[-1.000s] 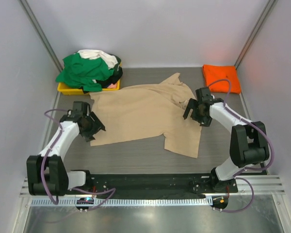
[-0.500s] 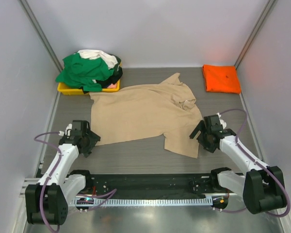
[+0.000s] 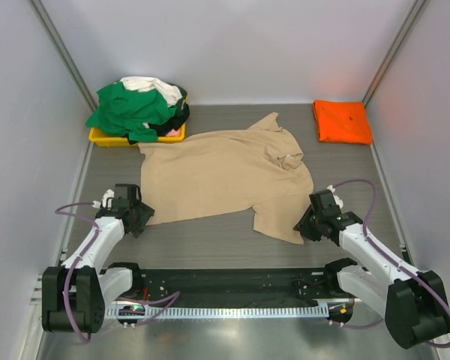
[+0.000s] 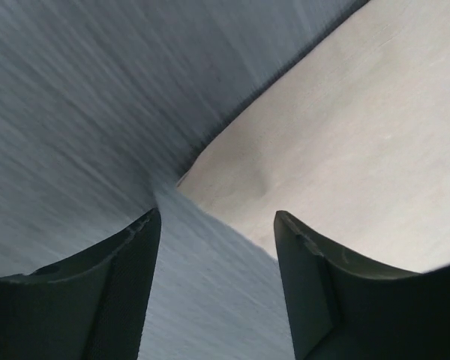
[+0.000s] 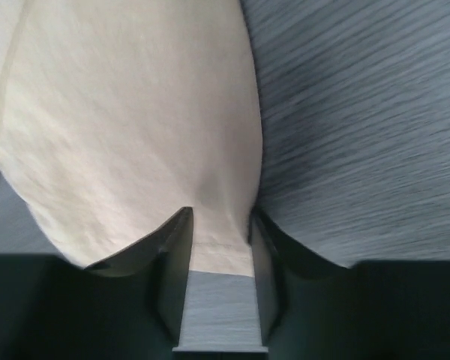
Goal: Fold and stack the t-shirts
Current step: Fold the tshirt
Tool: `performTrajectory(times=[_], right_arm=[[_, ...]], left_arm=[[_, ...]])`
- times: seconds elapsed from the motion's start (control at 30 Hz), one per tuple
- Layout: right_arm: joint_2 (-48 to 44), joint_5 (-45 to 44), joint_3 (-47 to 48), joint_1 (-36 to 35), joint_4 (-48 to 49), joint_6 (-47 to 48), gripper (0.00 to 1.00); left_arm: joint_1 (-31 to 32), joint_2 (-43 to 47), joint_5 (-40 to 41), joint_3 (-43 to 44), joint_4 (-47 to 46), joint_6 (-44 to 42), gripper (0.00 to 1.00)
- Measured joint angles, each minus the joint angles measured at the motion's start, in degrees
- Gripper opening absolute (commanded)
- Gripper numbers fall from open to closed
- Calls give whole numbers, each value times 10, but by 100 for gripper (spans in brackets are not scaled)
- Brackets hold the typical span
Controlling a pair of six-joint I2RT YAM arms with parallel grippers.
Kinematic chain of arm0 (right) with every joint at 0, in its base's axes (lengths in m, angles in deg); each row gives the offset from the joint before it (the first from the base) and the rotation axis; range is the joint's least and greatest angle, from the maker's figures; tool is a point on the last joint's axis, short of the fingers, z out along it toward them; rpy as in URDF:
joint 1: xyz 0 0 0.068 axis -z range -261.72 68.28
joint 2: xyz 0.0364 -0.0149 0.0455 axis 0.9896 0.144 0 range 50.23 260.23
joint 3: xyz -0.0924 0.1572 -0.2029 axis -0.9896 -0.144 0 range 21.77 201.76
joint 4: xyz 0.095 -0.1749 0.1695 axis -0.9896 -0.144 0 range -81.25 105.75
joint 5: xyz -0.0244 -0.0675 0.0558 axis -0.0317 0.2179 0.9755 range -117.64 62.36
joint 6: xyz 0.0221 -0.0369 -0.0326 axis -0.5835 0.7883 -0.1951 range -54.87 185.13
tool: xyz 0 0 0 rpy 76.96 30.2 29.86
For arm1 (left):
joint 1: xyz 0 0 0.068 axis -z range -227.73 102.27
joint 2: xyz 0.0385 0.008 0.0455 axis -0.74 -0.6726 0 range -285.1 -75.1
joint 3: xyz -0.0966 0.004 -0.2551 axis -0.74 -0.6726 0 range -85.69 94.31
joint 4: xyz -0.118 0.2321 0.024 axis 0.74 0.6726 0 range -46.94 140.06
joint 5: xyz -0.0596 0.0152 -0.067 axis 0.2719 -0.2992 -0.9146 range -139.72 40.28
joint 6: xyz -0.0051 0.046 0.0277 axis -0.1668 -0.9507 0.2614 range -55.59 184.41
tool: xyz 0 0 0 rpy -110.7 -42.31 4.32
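Observation:
A tan t-shirt [image 3: 225,176] lies spread flat in the middle of the table. My left gripper [image 3: 140,217] is low at its near left corner, open. In the left wrist view that corner [image 4: 360,135] lies just ahead of the gripper [image 4: 216,217], with the shirt's edge partly between the fingers. My right gripper [image 3: 306,223] is at the shirt's near right corner. In the right wrist view its jaws [image 5: 218,219] stand narrowed, a gap still showing, with the shirt's hem [image 5: 221,244] lying between them. A folded orange t-shirt [image 3: 342,121] rests at the back right.
A yellow tray [image 3: 105,138] at the back left holds a heap of green, white and black t-shirts [image 3: 135,109]. White walls close in the table on the left, right and back. The arms' black base rail [image 3: 225,281] runs along the near edge.
Both grippers moved toward the near edge, left to the tan shirt's near left corner, right from the collar to the near right corner. The right jaws narrowed over the hem.

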Motion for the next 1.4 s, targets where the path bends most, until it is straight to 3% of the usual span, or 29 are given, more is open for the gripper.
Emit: performTrajectory(times=[0.07,0.23,0.33,0.37,0.43,0.6,0.97,1.2,1.4], right_arm=[[4,2,-6,-11,2,-7,16],[9,6,-9,-16,3,-9,1],[8,7,-9,-16,3,-9,2],[7,7,-9,-17,2,-9,1],[-1,7,-9,-17,-3,-9,1],[-55,-7,21,-17,-59,-10,1],[-244,-61,195,-17,-241,-48,1],[-299,-64,244,-17,-348,-68,1],[-298,-57,268,-17,-377,-69,1]], left_arm=[[0,-12,0,2,-16,-1,57],[-1,-38,0,7,-55,-5,51],[-1,-53,1,9,-70,-13,32],[-1,-59,0,10,-73,-14,17],[-1,-67,-3,10,-82,-19,0],[-1,-48,-12,12,-69,-36,0],[-6,152,-15,141,82,-47,0],[-6,220,-30,151,184,-45,0],[-6,259,-36,152,242,-47,0]])
